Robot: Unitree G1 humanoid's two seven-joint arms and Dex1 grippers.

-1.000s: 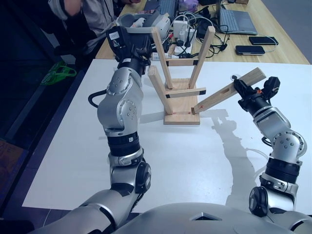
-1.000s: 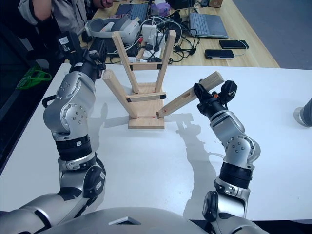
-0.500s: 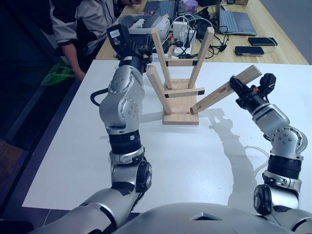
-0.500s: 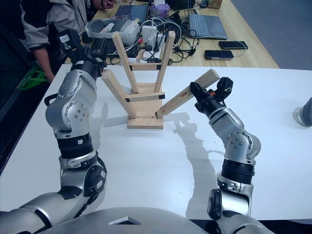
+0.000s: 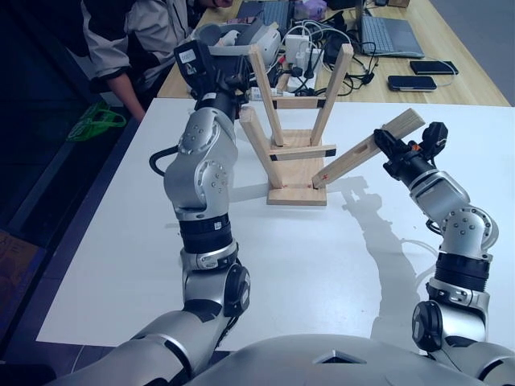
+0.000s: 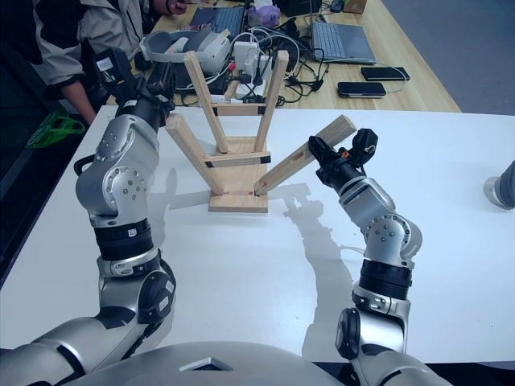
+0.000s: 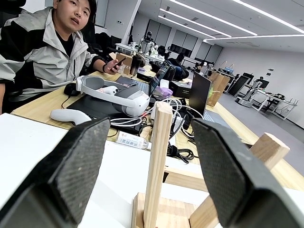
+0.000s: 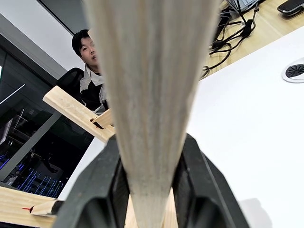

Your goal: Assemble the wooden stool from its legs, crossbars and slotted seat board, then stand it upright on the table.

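The stool lies upside down on the white table (image 5: 306,265), its seat board (image 5: 296,195) flat on the top. Two legs (image 5: 268,88) stand up from it, and a third leg (image 5: 259,151) leans out to the left. A crossbar joins the two standing legs, and the leaning leg's crossbar has a free end. My right gripper (image 5: 389,149) is shut on the fourth leg (image 5: 358,155), which slants down to the board's near right corner. In the right wrist view that leg (image 8: 152,85) runs between the fingers (image 8: 107,190). My left gripper (image 5: 232,83) is open behind the leaning leg's top, and its pads (image 7: 71,175) are wide apart.
Behind the table's far edge a wooden desk (image 5: 451,48) holds a headset (image 5: 233,36), cables, a laptop and phones (image 5: 410,82). A person sits at the back left. A grey object (image 6: 503,185) sits at the far right. Bare tabletop lies in front of the stool.
My right gripper has moved left toward the stool, tilting the held leg steeper. The seat board has slid a little to the left. The left arm has barely moved.
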